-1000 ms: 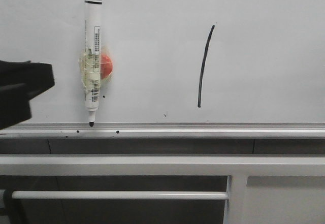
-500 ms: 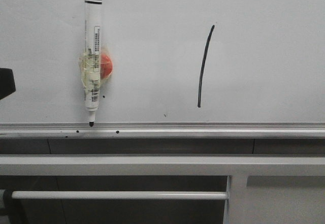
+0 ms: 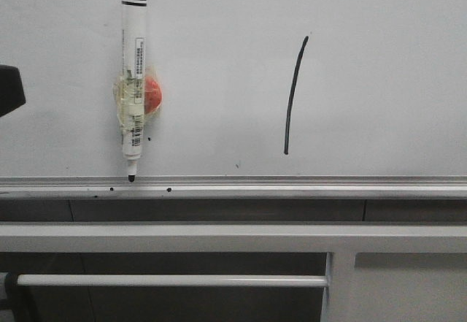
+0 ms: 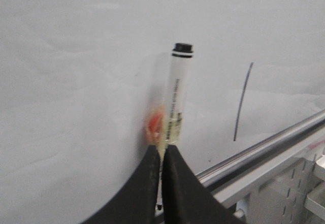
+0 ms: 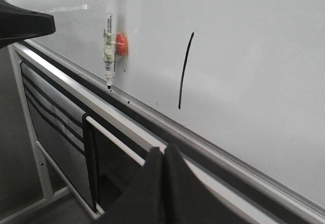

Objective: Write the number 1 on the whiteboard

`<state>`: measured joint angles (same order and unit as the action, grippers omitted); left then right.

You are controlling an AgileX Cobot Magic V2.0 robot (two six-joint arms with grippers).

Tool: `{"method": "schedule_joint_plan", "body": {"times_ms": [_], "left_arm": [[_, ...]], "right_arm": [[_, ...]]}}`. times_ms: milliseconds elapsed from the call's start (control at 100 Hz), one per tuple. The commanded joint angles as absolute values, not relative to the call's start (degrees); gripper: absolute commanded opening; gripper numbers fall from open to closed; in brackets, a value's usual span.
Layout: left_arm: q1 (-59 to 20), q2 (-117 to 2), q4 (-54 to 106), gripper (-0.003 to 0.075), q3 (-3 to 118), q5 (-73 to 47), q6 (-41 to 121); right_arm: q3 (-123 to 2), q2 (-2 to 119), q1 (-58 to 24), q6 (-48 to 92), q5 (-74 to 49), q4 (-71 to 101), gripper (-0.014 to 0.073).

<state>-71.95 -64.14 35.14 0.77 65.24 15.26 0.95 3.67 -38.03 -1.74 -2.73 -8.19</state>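
Observation:
The number 1 is a thin black, slightly curved stroke on the whiteboard, right of centre. It also shows in the left wrist view and the right wrist view. A white marker hangs upright on the board at the left, taped to a red magnet, with its tip down near the rail. My left gripper is shut and empty, back from the board with the marker beyond it. Only its black edge shows in the front view. My right gripper is shut and empty, below the board's rail.
The silver frame rail runs along the board's lower edge, with a grey ledge and a white bar below it. A dark fabric pocket panel hangs under the ledge at the left. The left arm shows in the right wrist view.
My left gripper has drawn back to the left, away from the marker, so that only a small black edge stays in the front view. The marker and the stroke have not moved.

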Motion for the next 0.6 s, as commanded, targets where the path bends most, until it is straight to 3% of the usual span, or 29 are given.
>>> {"method": "schedule_joint_plan", "body": {"times_ms": [0,440,590], "left_arm": [[-72.2,-63.5,29.6,-0.0020,1.6,79.2,18.1],[-72.2,-57.7,27.6,-0.0020,1.9,79.2,23.5],[-72.1,-54.2,33.3,-0.0020,1.9,79.2,26.8]], "right_arm": [[2.2,4.3,-38.2,-1.8,1.9,-8.8,-0.0064],[2.2,4.3,-38.2,-1.8,1.9,-8.8,-0.0064],[2.2,4.3,-38.2,-1.8,1.9,-8.8,-0.0064]]}}
